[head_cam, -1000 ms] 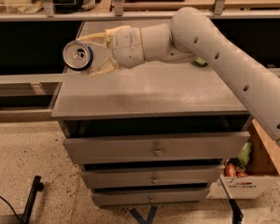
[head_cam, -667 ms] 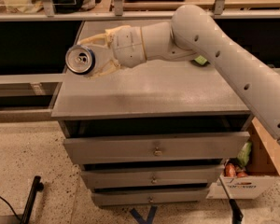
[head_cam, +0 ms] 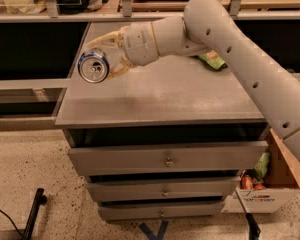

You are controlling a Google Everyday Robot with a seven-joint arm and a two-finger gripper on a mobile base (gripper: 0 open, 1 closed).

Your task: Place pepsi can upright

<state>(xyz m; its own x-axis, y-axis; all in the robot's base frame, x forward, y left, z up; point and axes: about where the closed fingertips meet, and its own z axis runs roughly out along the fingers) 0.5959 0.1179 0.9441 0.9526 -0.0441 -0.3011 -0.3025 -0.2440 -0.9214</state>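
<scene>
The pepsi can (head_cam: 93, 66) is held tilted above the left part of the grey cabinet top (head_cam: 180, 94), with its silver pull-tab end facing the camera. My gripper (head_cam: 106, 55) reaches in from the right at the end of the white arm and is shut on the pepsi can, one cream finger above it and one below. The can's blue body is mostly hidden behind its end and the fingers.
A green snack bag (head_cam: 213, 60) lies on the cabinet top behind the arm. The cabinet has three drawers (head_cam: 166, 158), the top one slightly ajar. A cardboard box (head_cam: 262, 186) with packets stands on the floor at the right. A shelf rail runs at the left.
The can and gripper have shifted slightly right; the can stays tilted in the grip.
</scene>
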